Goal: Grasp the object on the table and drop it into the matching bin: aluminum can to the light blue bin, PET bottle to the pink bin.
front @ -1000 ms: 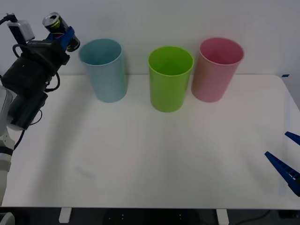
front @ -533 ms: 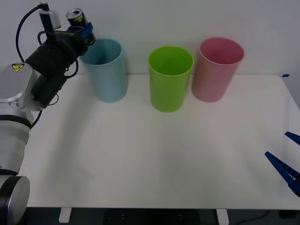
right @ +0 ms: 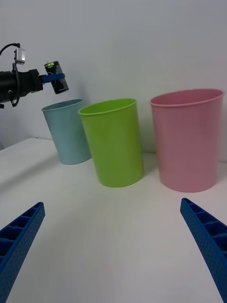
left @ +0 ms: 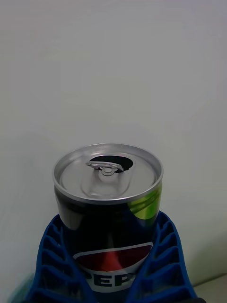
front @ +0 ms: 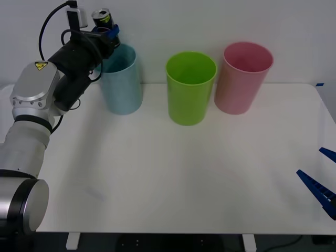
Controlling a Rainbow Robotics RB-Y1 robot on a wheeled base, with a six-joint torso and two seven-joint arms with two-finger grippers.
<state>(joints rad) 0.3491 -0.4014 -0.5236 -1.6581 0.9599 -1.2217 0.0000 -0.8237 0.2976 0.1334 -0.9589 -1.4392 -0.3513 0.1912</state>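
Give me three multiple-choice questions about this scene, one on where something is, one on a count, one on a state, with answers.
1. Where is the small dark aluminum can with the silver top?
A. lying on the wide white table
B. held above the tall light blue plastic bin
C. inside the tall pink plastic bin

2. How many bins stand on the table?
A. two
B. three
C. four

3. What is the left gripper doing?
A. clamping the can
B. open, empty
C. resting on the table

Answers: 1 B, can hangs by the blue bin's rim; 2 B, blue, bright green plastic bin, pink; 3 A, blue fingers flank the can.

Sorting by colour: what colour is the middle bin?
Bright green bin, clearest in the front view.
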